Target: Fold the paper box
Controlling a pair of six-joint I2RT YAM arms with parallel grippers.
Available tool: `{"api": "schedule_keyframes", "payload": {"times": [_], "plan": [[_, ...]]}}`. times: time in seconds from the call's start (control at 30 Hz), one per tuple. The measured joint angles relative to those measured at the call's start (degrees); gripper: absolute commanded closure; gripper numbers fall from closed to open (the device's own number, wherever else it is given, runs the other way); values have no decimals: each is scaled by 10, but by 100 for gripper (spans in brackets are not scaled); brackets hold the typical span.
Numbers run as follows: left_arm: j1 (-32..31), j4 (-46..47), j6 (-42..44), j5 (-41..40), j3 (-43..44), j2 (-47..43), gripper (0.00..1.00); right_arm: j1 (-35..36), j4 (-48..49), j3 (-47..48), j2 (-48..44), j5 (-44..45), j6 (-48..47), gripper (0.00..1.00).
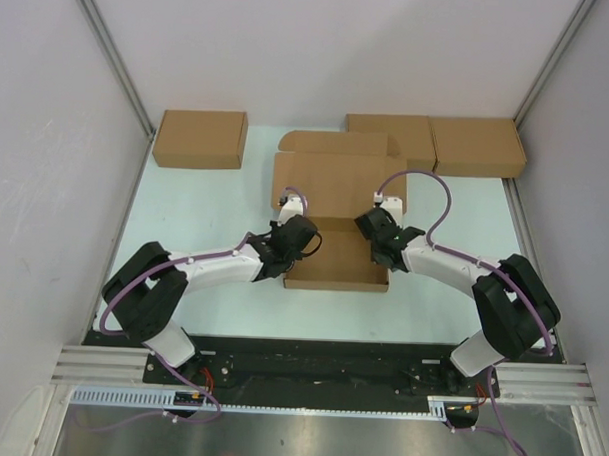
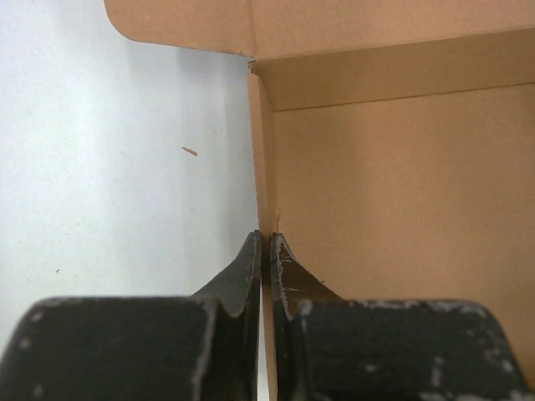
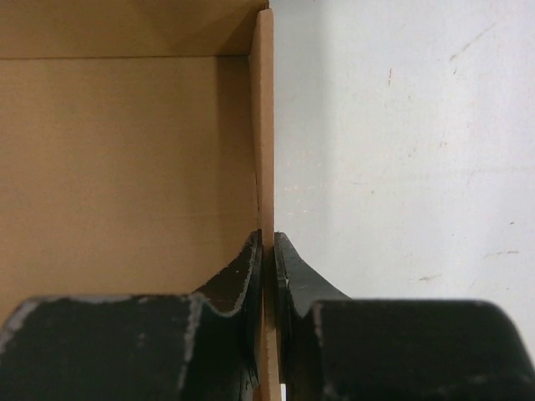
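Bench [image 1: 185,214]: one, pale.
Paper box [image 1: 338,184]: one, plain brown corrugated; shallow tray, side walls upright, lid flap open flat beyond both pincers; held between them.
Other brown boxes, three, compact, well beyond the pincers: left box [image 1: 200,138], middle box [image 1: 418,137], right box [image 1: 477,146].
Left pincer [image 2: 266,251]: clenched on the tray's left wall.
Right pincer [image 3: 268,251]: clenched on the right wall.

the pale table [image 1: 185,219] carries the paper box [image 1: 336,184] and, along its far edge, three compact cardboard boxes [image 1: 200,138].
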Motion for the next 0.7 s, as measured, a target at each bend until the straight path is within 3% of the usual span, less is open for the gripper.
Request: {"api": "schedule_keyframes", "payload": {"times": [0.1, 0.2, 0.23, 0.3, 0.37, 0.4, 0.5, 0.67, 0.7], "plan": [[0, 4, -2, 2, -2, 0, 99, 3, -1, 0, 0, 1, 0, 97], [-1, 4, -3, 2, -3, 0, 96, 6, -3, 0, 0, 3, 2, 82], [-1, 4, -3, 2, -3, 0, 88, 7, -4, 0, 0, 5, 3, 72], [-1, 3, -4, 0, -3, 0, 74, 7, -6, 0, -1, 7, 3, 63], [-2, 1, -4, 1, -3, -5, 63, 7, -13, -1, -9, 9, 3, 60], [-4, -1, -4, 1, -3, -10, 52, 7, -17, -1, -17, 10, 2, 57], [-5, -8, 1, 1, -3, -45, 36, 6, -32, -1, -59, 19, 0, 52], [-5, -22, 4, -3, 16, -110, 30, 3, -62, 10, -126, 34, -2, 45], [-5, -24, 5, -4, 19, -120, 27, 1, -68, 14, -136, 36, -5, 32]]}}
